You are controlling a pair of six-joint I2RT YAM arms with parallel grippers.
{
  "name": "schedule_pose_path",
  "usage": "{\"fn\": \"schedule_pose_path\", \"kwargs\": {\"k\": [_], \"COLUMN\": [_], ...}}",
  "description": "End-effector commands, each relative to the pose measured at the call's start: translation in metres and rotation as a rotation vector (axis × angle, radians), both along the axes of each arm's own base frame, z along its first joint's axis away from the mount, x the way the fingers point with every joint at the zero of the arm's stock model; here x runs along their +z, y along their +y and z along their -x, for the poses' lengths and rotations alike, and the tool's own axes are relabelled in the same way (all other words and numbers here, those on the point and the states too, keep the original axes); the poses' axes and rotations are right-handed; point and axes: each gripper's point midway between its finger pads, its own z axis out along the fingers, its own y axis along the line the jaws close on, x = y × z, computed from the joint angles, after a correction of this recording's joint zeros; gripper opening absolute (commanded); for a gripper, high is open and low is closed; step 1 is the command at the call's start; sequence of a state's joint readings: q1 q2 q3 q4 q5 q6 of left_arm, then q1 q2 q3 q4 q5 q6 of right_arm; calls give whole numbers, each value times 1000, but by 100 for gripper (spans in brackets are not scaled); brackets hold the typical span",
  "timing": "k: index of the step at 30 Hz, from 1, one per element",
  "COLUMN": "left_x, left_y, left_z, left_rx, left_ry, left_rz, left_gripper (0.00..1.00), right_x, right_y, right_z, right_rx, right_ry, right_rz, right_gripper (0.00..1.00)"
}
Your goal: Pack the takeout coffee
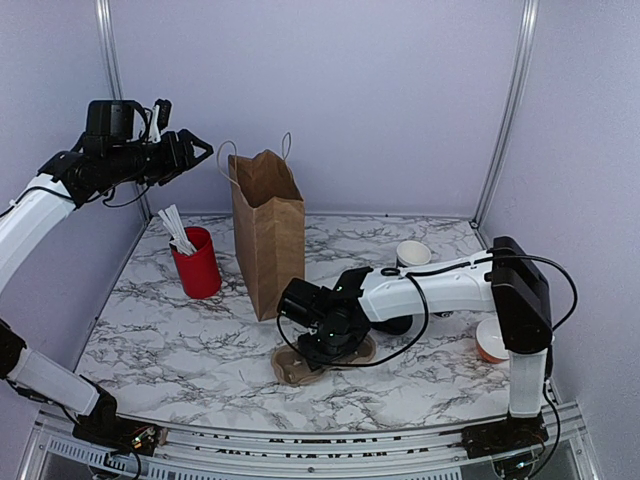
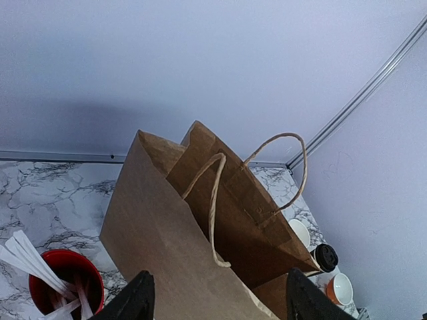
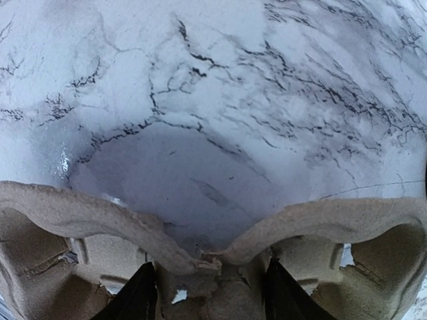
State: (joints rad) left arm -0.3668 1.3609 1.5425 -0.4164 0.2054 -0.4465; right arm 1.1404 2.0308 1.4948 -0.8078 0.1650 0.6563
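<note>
1. Lilac walls close in a marble table (image 1: 180, 340). A brown paper bag (image 1: 268, 235) stands open toward the back, with a red cup (image 1: 197, 265) of white sticks just beside it.
2. The coffee cup (image 2: 325, 257), black with a black lid, stands upright to the right of the bag, between an open white cup (image 2: 299, 232) and an orange cup (image 2: 340, 288). From overhead the right arm hides most of it.
3. The left gripper (image 2: 219, 277) hangs high above the bag, its jaws wide apart and empty.
4. The right gripper (image 3: 210, 267) is down on a cardboard carrier (image 1: 295, 370) in front of the bag, fingers straddling its middle rib. Whether they pinch it, I cannot tell.
5. The coffee cup is probably light and thin-walled, easy to crush. Its smooth lid could pop off, and any drink inside would slosh.
6. The best hold, I'd judge, is across the paper body just below the lid, with a gentle squeeze and the cup kept upright.
</note>
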Motion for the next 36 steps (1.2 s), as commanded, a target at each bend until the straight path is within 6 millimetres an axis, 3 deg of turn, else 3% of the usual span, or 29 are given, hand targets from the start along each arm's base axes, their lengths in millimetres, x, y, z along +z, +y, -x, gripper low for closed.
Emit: {"fn": "schedule_pose_path", "kwargs": {"k": [1, 7, 14, 22, 31, 36], "left_x": [12, 19, 23, 12, 6, -9], "left_y": [-3, -6, -5, -6, -21, -6], "left_z": [-2, 3, 9, 9, -11, -29], "left_rx": [-14, -26, -24, -19, -14, 116], "left_ry": [-10, -4, 19, 78, 95, 100], "left_rz": [27, 58, 93, 91, -25, -174], "left_gripper": [68, 71, 71, 67, 62, 57], "right_x": [-3, 10, 27, 51, 90, 111], "right_y": [2, 0, -2, -18, -39, -48], "right_z": [0, -4, -8, -12, -11, -15], "right_rx": [8, 5, 12, 7, 19, 16], "right_ry": [0, -38, -84, -165, -252, -283], "right_rz": [-3, -19, -45, -73, -123, -166], "right_gripper": [50, 41, 38, 37, 35, 35]}}
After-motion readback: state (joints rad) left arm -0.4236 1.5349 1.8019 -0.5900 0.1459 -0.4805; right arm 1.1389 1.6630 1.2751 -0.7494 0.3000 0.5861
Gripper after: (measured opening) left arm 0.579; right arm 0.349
